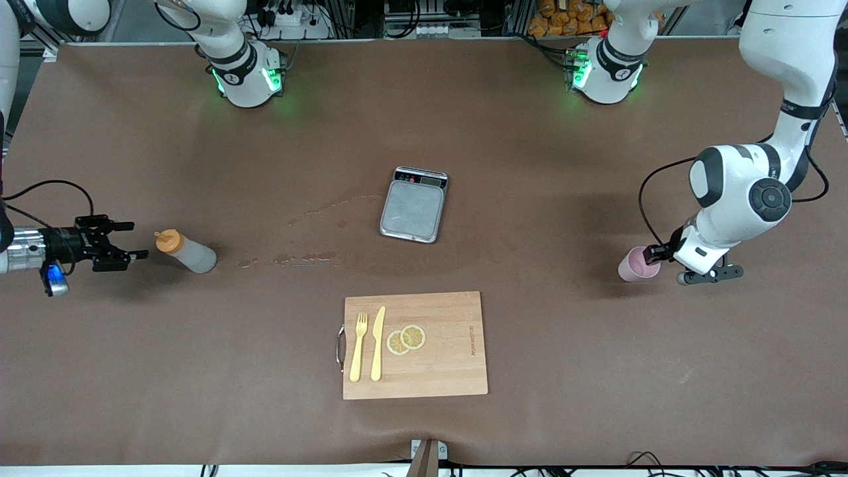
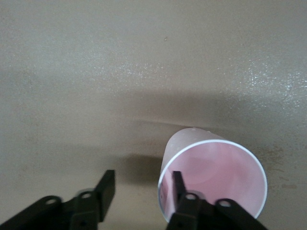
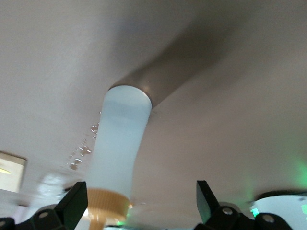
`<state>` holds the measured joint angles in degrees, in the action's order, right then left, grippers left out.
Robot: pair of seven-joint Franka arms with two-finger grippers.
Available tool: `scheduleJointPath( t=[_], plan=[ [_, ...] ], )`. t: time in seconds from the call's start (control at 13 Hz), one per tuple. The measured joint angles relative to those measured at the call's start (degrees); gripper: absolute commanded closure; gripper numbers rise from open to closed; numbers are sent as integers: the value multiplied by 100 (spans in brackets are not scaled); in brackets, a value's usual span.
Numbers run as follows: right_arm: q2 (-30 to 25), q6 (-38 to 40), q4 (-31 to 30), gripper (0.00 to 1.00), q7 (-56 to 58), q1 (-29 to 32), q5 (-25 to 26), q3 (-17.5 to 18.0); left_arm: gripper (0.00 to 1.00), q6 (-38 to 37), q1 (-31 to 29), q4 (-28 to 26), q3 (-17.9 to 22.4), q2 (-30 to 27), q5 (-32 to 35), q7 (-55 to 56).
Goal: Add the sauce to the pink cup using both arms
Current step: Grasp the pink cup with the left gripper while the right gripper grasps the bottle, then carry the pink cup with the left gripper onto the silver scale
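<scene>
table (image 1: 132, 371) covering is a matte brown mat, with wet streaks and droplets between the scale and the bottle. cutting board (image 1: 415, 344) of pale wood lies nearest the front camera, carrying a yellow plastic fork (image 1: 358, 347), a matching knife (image 1: 378, 343) and two thin lemon slices (image 1: 406, 340). farther from the camera sits a flat steel kitchen scale (image 1: 414, 204).

sauce (image 1: 186, 251) stands at the right arm's end of the table, a soft translucent squeeze bottle with an orange cap, its long axis upright. right gripper (image 1: 119, 245) sits low, just beside it, jaws spread wide and holding nothing; from the right wrist view the bottle (image 3: 117, 143) lies straight ahead of the gap, nearer one finger (image 3: 72, 206) than the other, so the closing move seems to need a short advance and a slight sideways shift.

pink cup (image 1: 638, 264) stands upright at the left arm's end, thin smooth plastic, round rim, slightly tapered. left gripper (image 2: 144, 191) is spread open astride its wall: one finger (image 2: 178, 188) dips inside the rim (image 2: 211, 142), the other hangs outside, not yet pinching.
</scene>
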<state>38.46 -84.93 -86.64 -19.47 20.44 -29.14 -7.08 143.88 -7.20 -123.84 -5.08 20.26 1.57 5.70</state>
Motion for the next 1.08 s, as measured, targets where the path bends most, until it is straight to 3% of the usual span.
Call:
scheduleJointPath(
  t=[0.39,0.62,0.77,1.08],
  plan=[
    [528,-3,6,0,-723,126,-966,0,100,14,7,24,-102,-43,-7,66],
    [854,-7,9,0,-731,191,-1277,-1,100,6,1,56,-324,-130,-7,110],
    [997,-6,11,0,-731,220,-1423,0,100,-138,-2,99,-719,-312,-7,503],
    [1179,82,11,0,-731,222,-1598,35,100,-406,51,173,-2001,-600,-6,2100]
  ],
)
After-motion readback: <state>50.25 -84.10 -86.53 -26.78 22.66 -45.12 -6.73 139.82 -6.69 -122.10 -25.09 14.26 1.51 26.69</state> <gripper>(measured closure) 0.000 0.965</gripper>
